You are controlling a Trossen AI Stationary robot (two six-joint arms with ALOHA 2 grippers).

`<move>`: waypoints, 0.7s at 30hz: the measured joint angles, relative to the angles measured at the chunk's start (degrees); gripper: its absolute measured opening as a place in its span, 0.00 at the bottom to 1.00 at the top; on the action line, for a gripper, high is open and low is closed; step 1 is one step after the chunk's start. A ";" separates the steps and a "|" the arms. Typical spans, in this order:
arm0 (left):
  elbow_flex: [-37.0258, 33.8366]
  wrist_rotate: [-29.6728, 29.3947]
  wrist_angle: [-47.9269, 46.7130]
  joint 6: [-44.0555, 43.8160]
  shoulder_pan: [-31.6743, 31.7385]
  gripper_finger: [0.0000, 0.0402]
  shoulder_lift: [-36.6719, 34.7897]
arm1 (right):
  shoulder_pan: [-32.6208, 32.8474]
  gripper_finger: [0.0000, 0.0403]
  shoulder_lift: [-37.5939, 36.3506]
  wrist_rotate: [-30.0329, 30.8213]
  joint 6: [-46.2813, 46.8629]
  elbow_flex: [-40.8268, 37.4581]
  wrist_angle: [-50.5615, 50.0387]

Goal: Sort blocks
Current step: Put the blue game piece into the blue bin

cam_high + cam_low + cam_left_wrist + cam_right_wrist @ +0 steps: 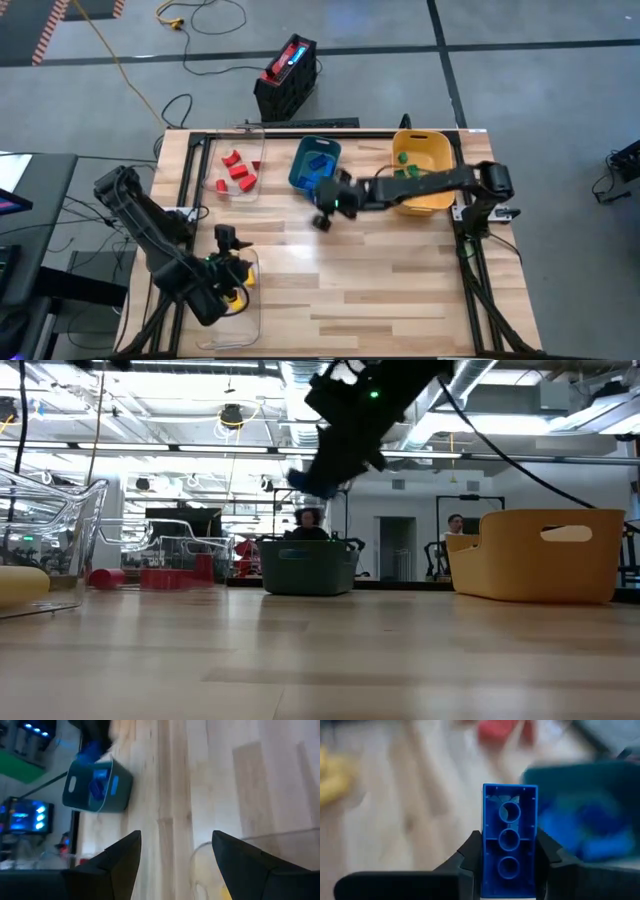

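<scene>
Blue brick pinched, teal bin just ahead

The right pincer clamps a blue block by its long sides, hollow underside showing — light, stiff, slick plastic (flat walls are the place to grip), near the teal bin at upper centre. The left pincer hangs spread over a clear tray, lower left.

I work in a lab hall: concrete floor, trailing cables, ceiling strip lights, monitors.
</scene>
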 joint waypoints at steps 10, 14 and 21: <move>0.00 -0.36 7.22 5.25 2.09 0.59 -5.45 | -14.52 0.27 0.97 -7.50 -7.54 -0.12 6.98; 0.00 -1.69 7.30 5.25 2.96 0.59 -5.49 | -19.17 0.31 3.26 -8.87 -8.57 -0.20 9.65; 0.00 -2.13 8.70 1.66 4.36 0.59 -5.47 | -22.86 0.49 8.55 -19.85 -9.01 -0.25 10.44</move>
